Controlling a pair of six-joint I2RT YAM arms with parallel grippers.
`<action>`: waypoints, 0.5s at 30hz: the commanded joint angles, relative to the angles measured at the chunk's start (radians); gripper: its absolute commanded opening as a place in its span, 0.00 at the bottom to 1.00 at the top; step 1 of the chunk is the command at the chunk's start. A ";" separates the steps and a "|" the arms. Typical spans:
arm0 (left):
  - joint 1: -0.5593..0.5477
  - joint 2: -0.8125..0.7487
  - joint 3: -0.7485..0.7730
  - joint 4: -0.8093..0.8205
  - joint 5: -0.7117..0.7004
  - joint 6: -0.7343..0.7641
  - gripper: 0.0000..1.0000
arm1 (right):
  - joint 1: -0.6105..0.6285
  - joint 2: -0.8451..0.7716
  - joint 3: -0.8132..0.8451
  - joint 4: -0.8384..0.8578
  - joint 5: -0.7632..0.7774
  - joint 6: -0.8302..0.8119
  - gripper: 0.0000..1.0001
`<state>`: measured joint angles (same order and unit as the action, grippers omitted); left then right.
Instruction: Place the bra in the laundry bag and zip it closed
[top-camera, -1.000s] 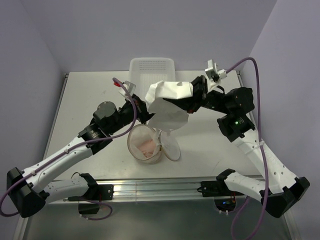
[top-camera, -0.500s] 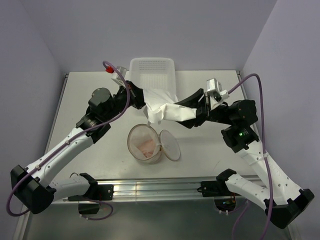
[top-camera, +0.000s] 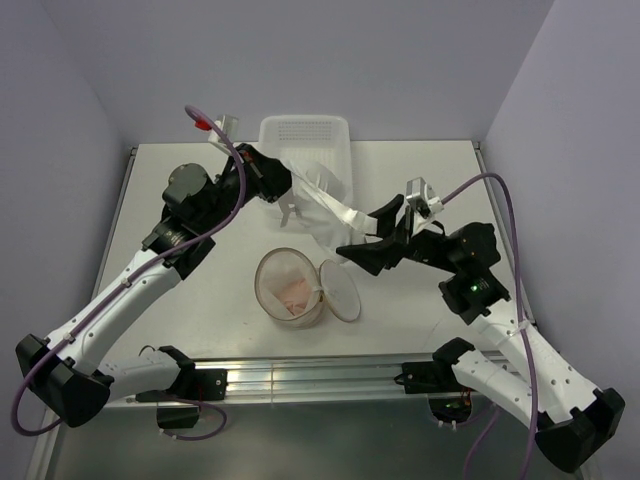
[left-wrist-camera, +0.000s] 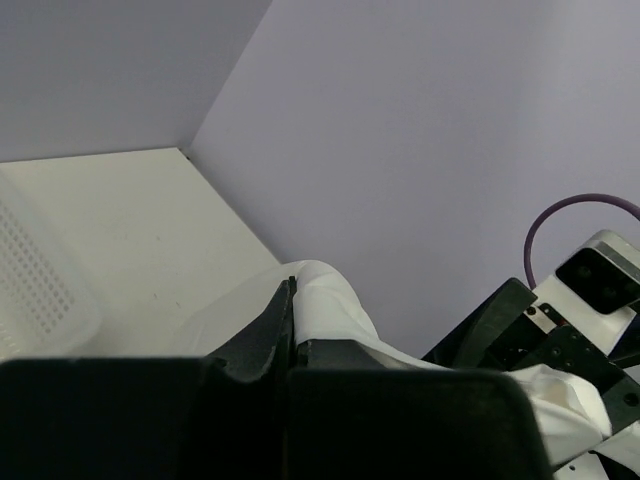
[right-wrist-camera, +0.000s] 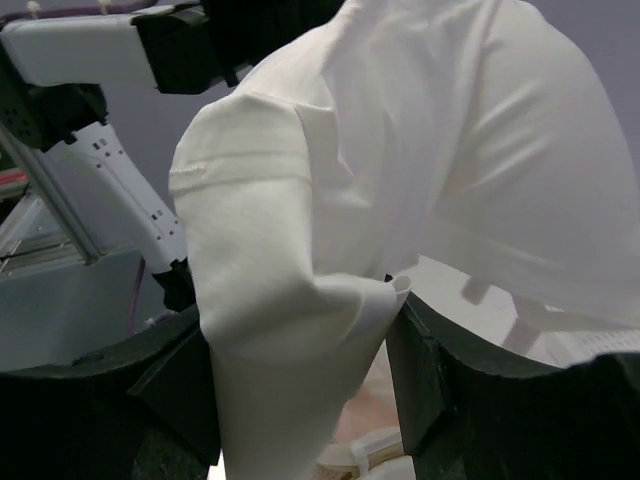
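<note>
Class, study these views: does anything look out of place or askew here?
Yes. The white padded bra hangs stretched in mid-air from the shut left gripper, draping across the open right gripper, near the white perforated plastic basket rather than inside the peach mesh laundry bag, whose round lid flap leans open.

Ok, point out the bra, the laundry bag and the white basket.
bra (top-camera: 322, 218): top view, middle of the hanging cloth.
laundry bag (top-camera: 290, 292): top view, inside of the open bag.
white basket (top-camera: 305, 135): top view, perforated floor, far end.
</note>
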<state>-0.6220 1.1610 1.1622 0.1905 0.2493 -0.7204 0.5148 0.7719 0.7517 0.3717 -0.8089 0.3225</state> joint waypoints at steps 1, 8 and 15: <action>0.004 -0.007 0.050 0.007 -0.001 -0.005 0.00 | 0.001 -0.040 -0.011 0.016 0.155 -0.005 0.63; 0.002 0.009 0.050 -0.017 -0.018 0.013 0.00 | 0.002 -0.034 0.201 -0.155 0.363 -0.126 0.46; 0.001 0.035 0.079 -0.002 -0.114 0.033 0.00 | 0.135 0.012 0.285 -0.304 0.241 -0.218 0.49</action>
<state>-0.6212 1.1877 1.1782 0.1532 0.2005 -0.7143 0.5663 0.7654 1.0214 0.1696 -0.5449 0.1825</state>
